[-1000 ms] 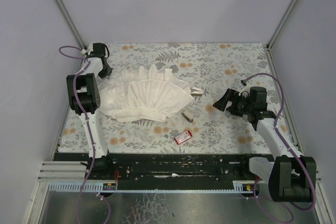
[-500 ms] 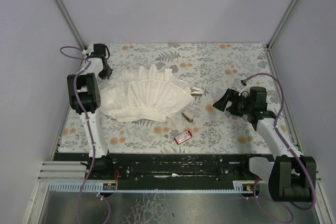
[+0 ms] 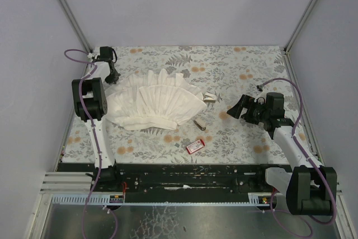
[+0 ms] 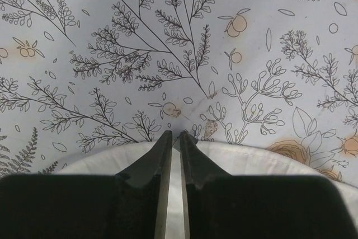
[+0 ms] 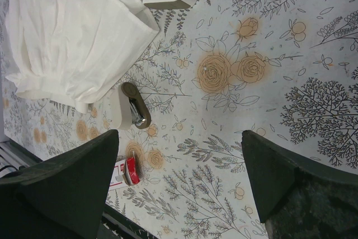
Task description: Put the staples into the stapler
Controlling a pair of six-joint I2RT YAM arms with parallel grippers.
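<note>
Stapler (image 3: 199,124): small, cream-white and dark brown, lies flat mid-bench (image 3: 246,65). Staples box (image 3: 195,146): red w/ white label, flat, skewed, near stapler on front-edge side, not touching.

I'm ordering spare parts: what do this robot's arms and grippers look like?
The left arm and right arm have white links, black joint housings and looping purple cables. The left gripper has black fingers tapering to thin wedges; the right gripper's are broad and dark.

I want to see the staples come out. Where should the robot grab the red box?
Likely from straight above, right gripper pinching the red box across its two long sides. It lies flat on the table, clear of the stapler, so those sides are free and its narrow width fits open jaws.
</note>
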